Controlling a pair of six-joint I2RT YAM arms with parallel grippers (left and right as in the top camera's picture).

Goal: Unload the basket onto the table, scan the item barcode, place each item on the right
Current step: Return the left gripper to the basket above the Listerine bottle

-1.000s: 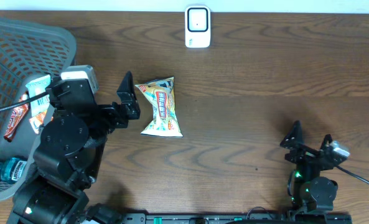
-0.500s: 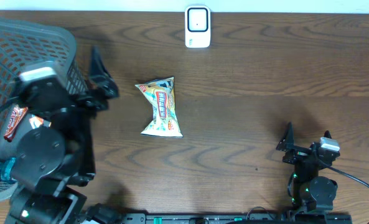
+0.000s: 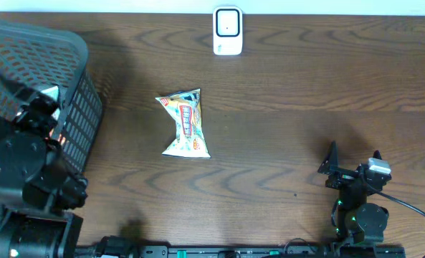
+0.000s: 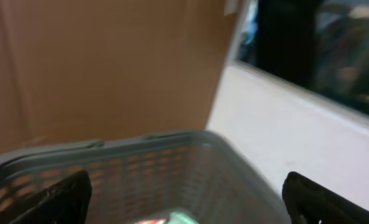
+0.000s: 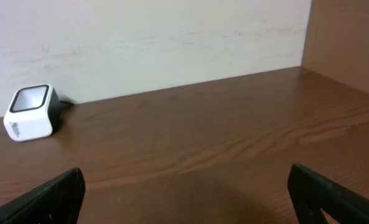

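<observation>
Well apart lie snack packet (image 3: pixel 185 123) and right gripper (image 3: pixel 353 159).

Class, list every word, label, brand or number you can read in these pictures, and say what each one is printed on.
No text can be read as it stands.
snack bag: colourful print with lettering, too small to read.
scanner: a faint grey marking on its side, too blurred to read.

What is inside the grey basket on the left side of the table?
Inside the basket a bit of something orange shows through the mesh wall, and something white, red and teal can be seen too. The left arm covers most of the inside, so what else lies there cannot be seen.
</observation>
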